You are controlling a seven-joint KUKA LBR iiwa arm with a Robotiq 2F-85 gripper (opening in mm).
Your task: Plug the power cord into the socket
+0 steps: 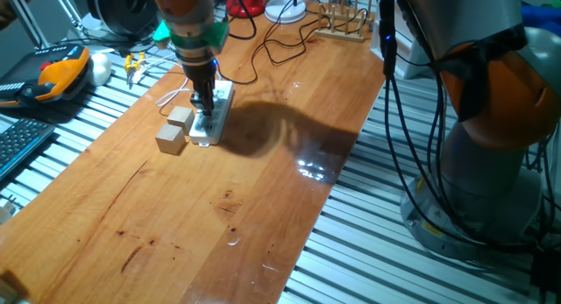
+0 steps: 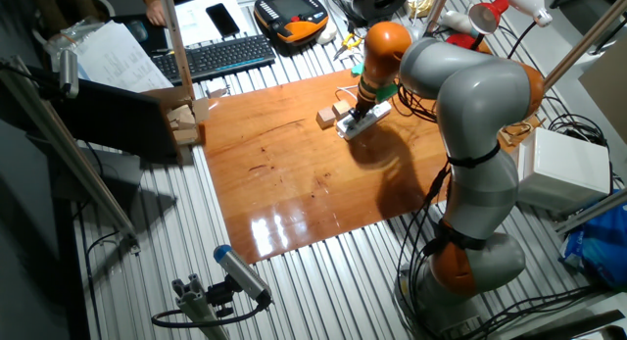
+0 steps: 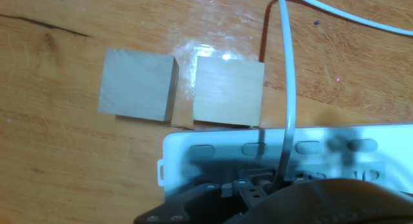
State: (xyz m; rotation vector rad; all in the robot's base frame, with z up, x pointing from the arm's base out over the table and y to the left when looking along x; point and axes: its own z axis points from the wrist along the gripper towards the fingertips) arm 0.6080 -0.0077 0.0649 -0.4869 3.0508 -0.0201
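Observation:
The socket, a long white power strip, lies on the wooden table; it also shows in the other fixed view and the hand view. My gripper stands straight down on the strip, its dark fingers closed around the end of the white power cord. The plug itself is hidden under the fingers, right at the strip's outlets. The cord runs back over the table. Two tan cube blocks sit tight against the strip's side.
A thin black cable loops behind the strip. A yellow-black pendant and a keyboard lie on the slatted bench at the left. A wooden rack stands at the back. The arm's base is right of the table.

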